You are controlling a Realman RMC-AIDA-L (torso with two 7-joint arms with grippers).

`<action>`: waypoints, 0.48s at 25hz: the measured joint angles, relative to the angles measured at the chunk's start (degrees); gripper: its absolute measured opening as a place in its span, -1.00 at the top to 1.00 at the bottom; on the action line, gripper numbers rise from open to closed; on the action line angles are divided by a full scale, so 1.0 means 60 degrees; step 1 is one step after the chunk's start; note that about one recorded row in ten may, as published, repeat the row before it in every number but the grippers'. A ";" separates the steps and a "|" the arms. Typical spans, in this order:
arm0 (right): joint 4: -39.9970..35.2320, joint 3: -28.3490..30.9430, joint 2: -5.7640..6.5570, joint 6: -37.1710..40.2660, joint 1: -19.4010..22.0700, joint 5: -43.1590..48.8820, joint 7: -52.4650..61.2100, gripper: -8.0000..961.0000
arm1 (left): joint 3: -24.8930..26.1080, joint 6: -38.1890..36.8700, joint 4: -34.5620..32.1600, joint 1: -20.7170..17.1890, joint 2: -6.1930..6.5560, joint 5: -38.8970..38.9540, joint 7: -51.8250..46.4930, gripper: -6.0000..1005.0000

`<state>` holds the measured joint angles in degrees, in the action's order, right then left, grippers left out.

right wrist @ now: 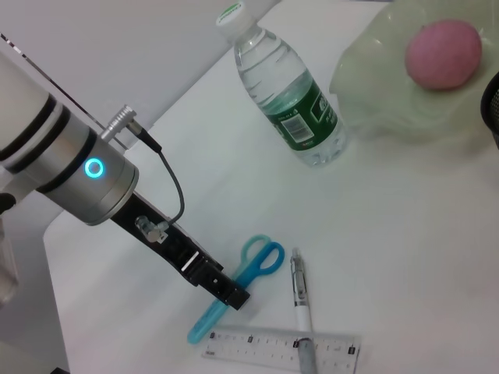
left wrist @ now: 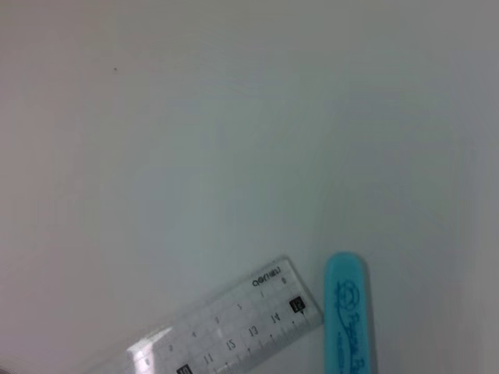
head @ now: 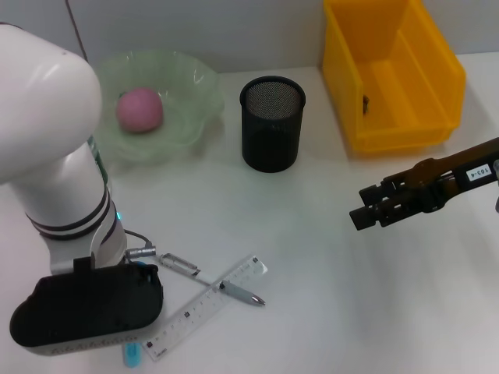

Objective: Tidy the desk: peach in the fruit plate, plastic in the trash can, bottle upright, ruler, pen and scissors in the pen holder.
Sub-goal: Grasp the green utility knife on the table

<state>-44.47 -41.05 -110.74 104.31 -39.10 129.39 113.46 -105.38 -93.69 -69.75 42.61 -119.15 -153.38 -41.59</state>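
The pink peach (head: 140, 109) lies in the green fruit plate (head: 195, 86) at the back left. The black mesh pen holder (head: 271, 125) stands mid-table with nothing showing in it. The clear ruler (head: 207, 308), with the pen (head: 234, 290) across it, lies near the front. My left gripper (right wrist: 226, 292) is down over the blue scissors (right wrist: 261, 257), beside the ruler (left wrist: 226, 327). The water bottle (right wrist: 284, 93) seems to stand on its base next to the plate (right wrist: 382, 86). My right gripper (head: 366, 206) hovers open at the right, holding nothing. The plastic is out of view.
A yellow bin (head: 390, 70) stands at the back right, behind my right arm. My left arm's white body (head: 54, 156) blocks the table's left side in the head view and hides most of the bottle there.
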 joint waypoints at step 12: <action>-0.0016 0.0000 0.0000 -0.0001 -0.0002 -0.0001 -0.0001 -0.73 | 0.0063 0.0088 0.0283 0.0201 -0.0005 0.0063 0.0019 -0.26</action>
<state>-44.56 -41.05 -110.74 104.30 -39.11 129.38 113.46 -105.00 -93.17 -68.05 43.81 -119.18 -153.00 -41.48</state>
